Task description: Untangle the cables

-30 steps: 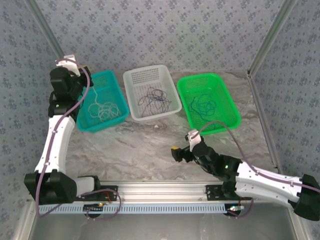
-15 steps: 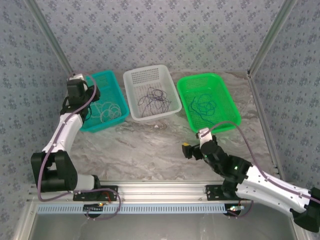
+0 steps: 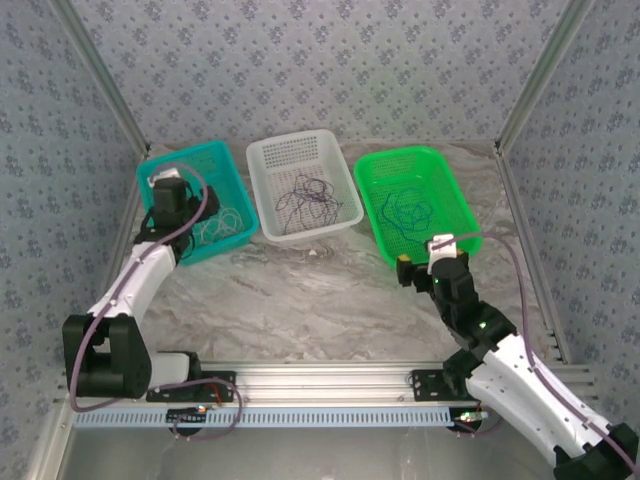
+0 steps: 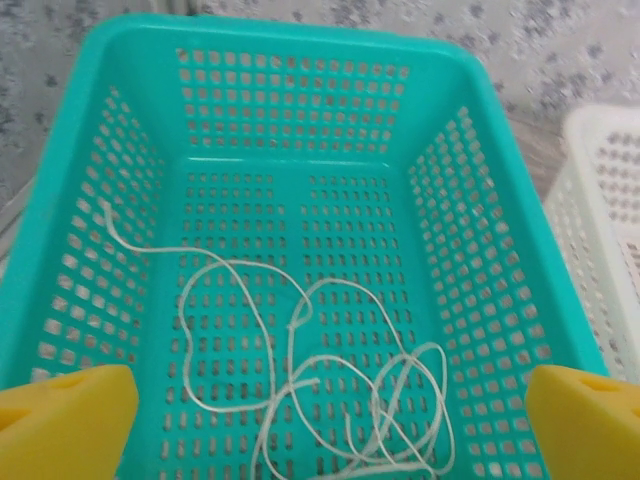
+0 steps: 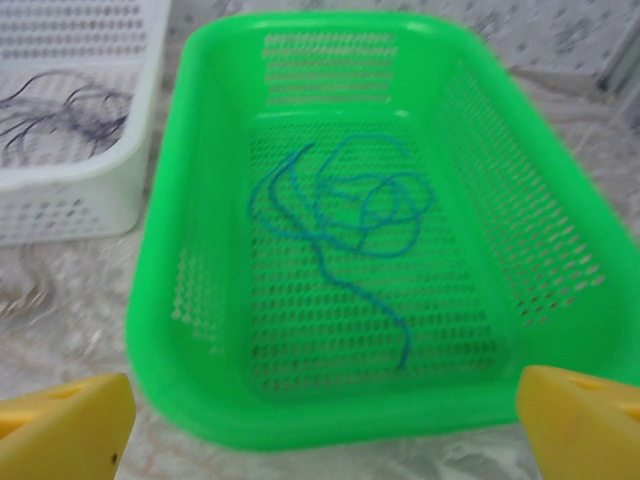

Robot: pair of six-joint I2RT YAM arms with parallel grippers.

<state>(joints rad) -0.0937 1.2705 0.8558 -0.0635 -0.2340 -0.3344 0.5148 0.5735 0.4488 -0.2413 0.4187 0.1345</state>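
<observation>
On the left, the left gripper (image 4: 325, 425), jaws spread, has swung from beside the teal plastic basket (image 4: 290, 90) to above its thin cream cable (image 4: 300, 385) — and the right gripper (image 5: 320, 425), likewise spread, has advanced to the green plastic basket (image 5: 190, 200) holding the thin blue cable (image 5: 355, 215).

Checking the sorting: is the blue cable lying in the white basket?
No, the blue cable lies in the green basket, while the white basket holds a dark cable.
</observation>
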